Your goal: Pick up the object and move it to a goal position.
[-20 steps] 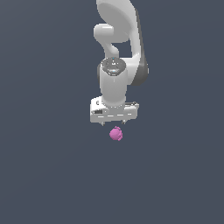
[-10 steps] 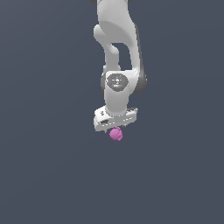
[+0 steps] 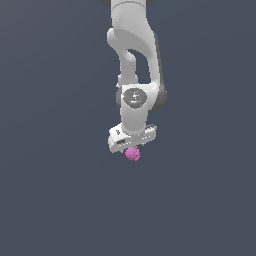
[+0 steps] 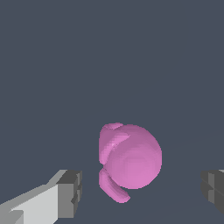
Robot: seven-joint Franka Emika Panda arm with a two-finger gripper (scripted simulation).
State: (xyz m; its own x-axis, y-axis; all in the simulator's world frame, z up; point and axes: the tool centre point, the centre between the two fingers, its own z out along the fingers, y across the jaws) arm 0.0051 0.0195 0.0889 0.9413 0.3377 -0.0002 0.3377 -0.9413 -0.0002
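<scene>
Gripper [image 4: 140,192]: white body, dark grey pads [image 4: 72,192], fingers spread wide with clear space either side of the object. Object [image 4: 131,159]: pink-magenta lumpy ball, between the fingers, untouched by them; in the exterior view just under the gripper [image 3: 131,149]. Surface [image 3: 55,200]: plain dark grey. Containers: none visible.

The ball [image 3: 132,153] is a plain pink-magenta all over, with no pattern; in the wrist view [image 4: 131,158] its lumps take a slightly lighter pink where light falls and a deeper magenta in the folds. The arm [image 3: 134,75] is white, with dark grey at its joints and a grey round cap on the wrist. The gripper [image 3: 131,145] is white; its fingertips [image 4: 70,194] are dark grey. The background is an even slate blue-grey.
</scene>
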